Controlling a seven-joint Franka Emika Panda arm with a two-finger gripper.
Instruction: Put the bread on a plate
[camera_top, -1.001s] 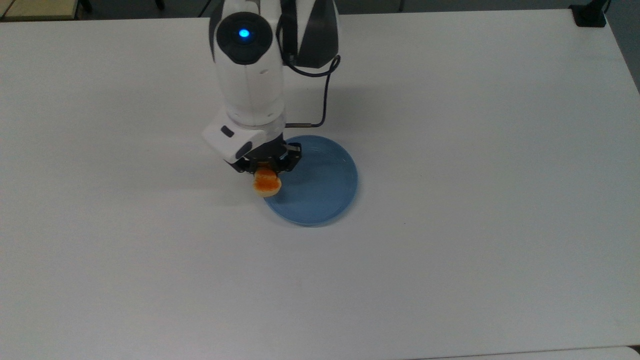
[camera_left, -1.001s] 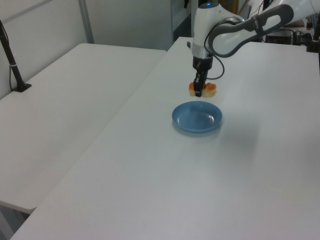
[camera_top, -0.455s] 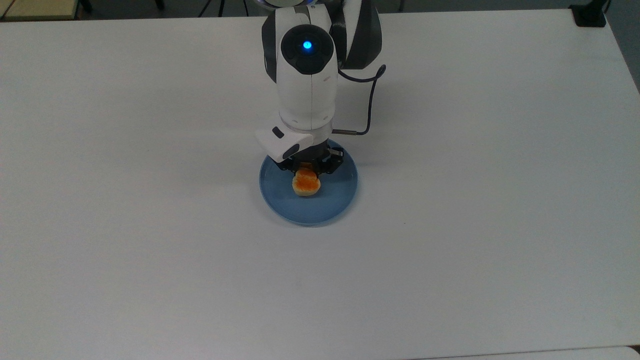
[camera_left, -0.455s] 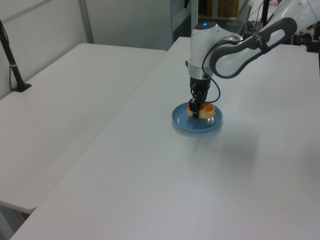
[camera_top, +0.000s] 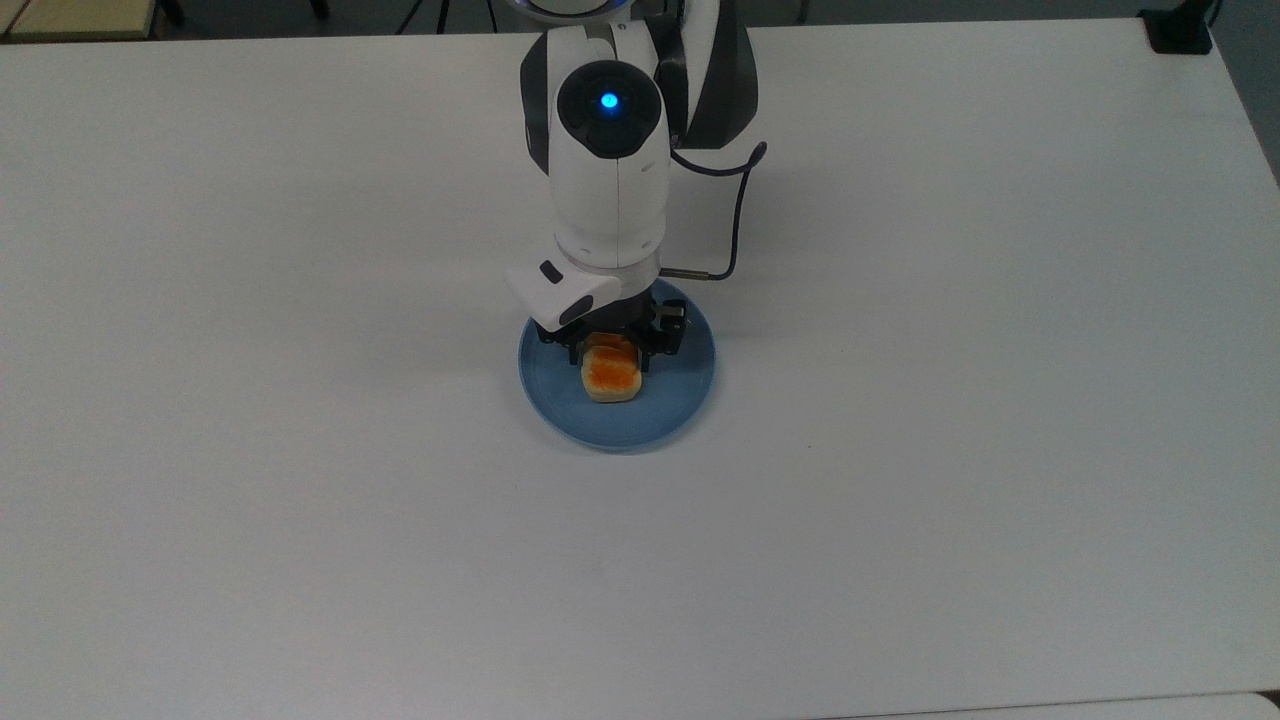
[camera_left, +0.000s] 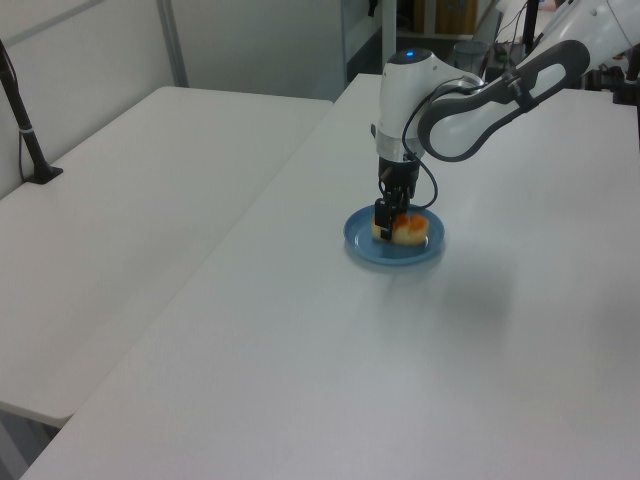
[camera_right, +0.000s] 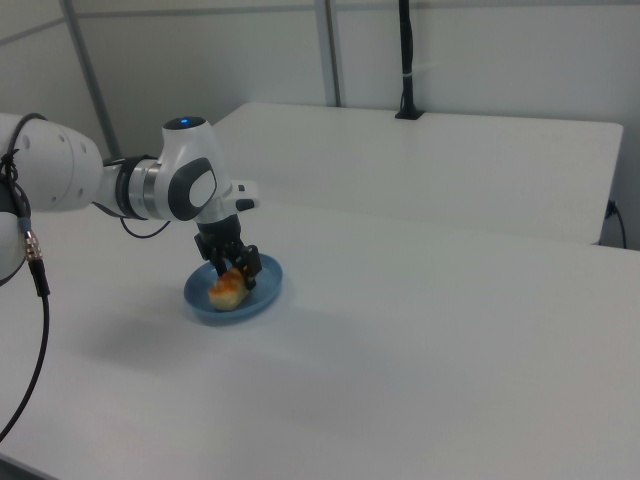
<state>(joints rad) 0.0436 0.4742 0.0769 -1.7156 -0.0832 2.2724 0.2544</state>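
The light-blue plate (camera_top: 684, 384) (camera_left: 358, 243) (camera_right: 264, 296) lies near the middle of the white table. On it rests the bread (camera_top: 611, 377) (camera_left: 410, 231) (camera_right: 225, 289), orange-brown on top with pale sides, a little toward the top view's left of the plate's centre. My gripper (camera_top: 609, 350) (camera_left: 388, 224) (camera_right: 233, 268) points straight down over the plate. Its two black fingers stand close against the bread's far half, one on each side, opening to release it. The arm hides the plate's far rim in the top view.
A black cable (camera_top: 739, 212) loops off the wrist toward the top view's right. A black clamp (camera_top: 1180, 30) sits at the table's far right corner. A second white table with a black post (camera_left: 24, 128) (camera_right: 405, 60) adjoins this one.
The gripper carried the bread from over the plate's left rim, as the top view shows it, to over the plate and down. The bread now lies flat on the plate.
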